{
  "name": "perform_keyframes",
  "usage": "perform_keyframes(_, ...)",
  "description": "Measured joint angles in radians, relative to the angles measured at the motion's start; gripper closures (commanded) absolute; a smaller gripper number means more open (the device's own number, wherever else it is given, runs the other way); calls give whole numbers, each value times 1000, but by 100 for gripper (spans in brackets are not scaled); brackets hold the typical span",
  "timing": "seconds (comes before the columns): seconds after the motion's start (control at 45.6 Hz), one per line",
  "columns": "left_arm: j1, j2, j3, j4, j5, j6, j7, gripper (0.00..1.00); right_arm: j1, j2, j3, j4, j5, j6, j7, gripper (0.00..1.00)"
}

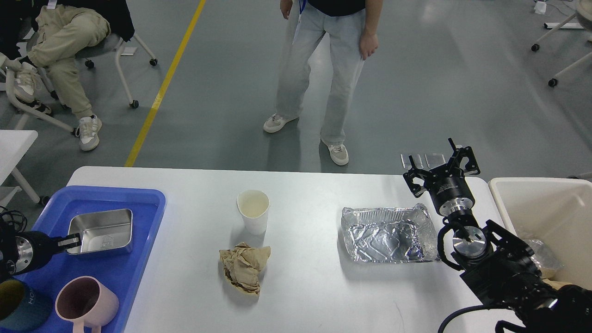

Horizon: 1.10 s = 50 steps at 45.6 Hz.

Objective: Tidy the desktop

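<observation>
The white desktop point(314, 291) holds a white paper cup point(253, 210), a crumpled brown paper ball point(244, 267) and a crinkled foil tray point(388, 233). At its left end a blue plastic tray point(120, 273) holds a steel box point(104, 231), a pink mug point(83, 303) and a teal cup point(21, 307). My left gripper point(71, 240) is shut on the steel box's left rim, low in the blue tray. My right gripper point(441, 169) is open and empty, over the desktop's far right edge just beyond the foil tray.
A white bin point(508, 203) with some trash in it stands right of the desktop, beside my right arm. A person point(323, 69) stands just behind the desktop's far edge. A smaller white table point(14, 143) is at the left.
</observation>
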Motion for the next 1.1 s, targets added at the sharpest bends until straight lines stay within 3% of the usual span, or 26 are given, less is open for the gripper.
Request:
perform_keyframes(0.132, -3, 4, -2, -1, 0, -1, 0, 70, 0, 0, 0, 0, 0, 0, 0, 0)
perform_keyframes(0.373, -9, 7, -4, -4, -9, -1, 0, 39, 0, 0, 0, 0, 0, 0, 0, 0)
perform_keyframes(0.505, -13, 20, -5, -12, -41, -1, -7, 32, 0, 0, 0, 0, 0, 0, 0, 0)
perform_keyframes(0.593, -14, 41, -5, -21, -46, -8, -53, 27, 2, 1, 0, 0, 0, 0, 0, 0)
perform_keyframes(0.702, -22, 88, -5, -53, -48, -20, -164, 24, 6, 5, 0, 0, 0, 0, 0, 0)
perform_keyframes(0.79, -53, 135, -5, -87, -50, -23, -221, 22, 8, 6, 0, 0, 0, -1, 0, 0)
perform_keyframes(0.944, -150, 193, -43, -148, -74, -45, -239, 21, 12, 7, -1, 0, 0, -3, 0, 0)
perform_keyframes(1.097, -282, 217, -161, -182, -91, -183, -222, 20, 16, 8, -2, 0, 0, -7, 0, 0)
